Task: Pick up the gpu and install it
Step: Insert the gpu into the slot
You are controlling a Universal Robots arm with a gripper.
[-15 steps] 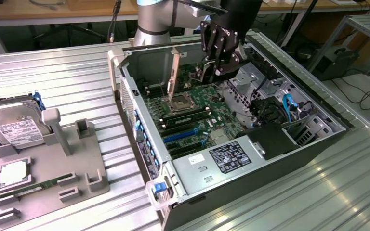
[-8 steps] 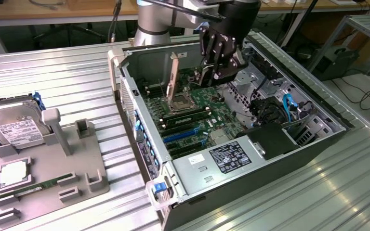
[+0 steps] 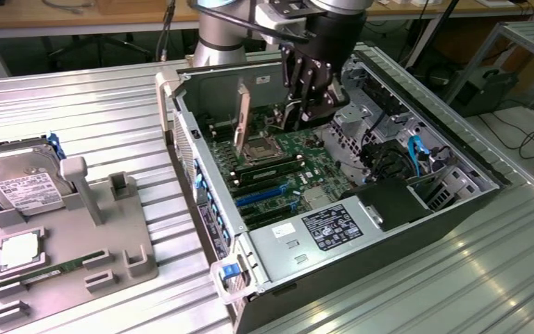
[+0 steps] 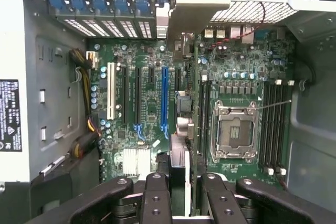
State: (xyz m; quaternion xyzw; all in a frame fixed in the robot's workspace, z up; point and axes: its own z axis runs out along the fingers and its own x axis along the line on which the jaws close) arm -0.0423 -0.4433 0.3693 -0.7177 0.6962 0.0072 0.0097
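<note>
The tool (image 3: 311,97) hung inside the open computer case (image 3: 452,188) at the upper middle of the exterior view, its fingers (image 4: 156,200) closed on the gpu (image 4: 178,169). The card stood on edge between them, thin and dark, seen end-on in the wrist view, with its long axis running away from the camera toward the rear wall of the case, the silvery bracket (image 4: 186,17) still clear of the row of slot covers (image 4: 105,17). It sat directly under the tool, in line with the expansion slots and just beside the blue slot (image 4: 165,98), between that slot and the memory slots next to the processor socket (image 4: 234,132). Whether its lower edge had already entered a slot could not be told.

The case held the motherboard (image 3: 286,163) with the socket empty and its lever raised, a white slot (image 4: 111,90) and black slots alongside the blue one, the power supply (image 3: 327,233) at the lower middle of the exterior view, and blue cables (image 3: 420,156) toward the exterior view's right.

On the desk (image 3: 91,104), at the exterior view's left, a grey parts tray (image 3: 133,240) carried a hard drive (image 3: 21,181), a processor (image 3: 17,252) and a narrow green memory stick (image 3: 58,270).
</note>
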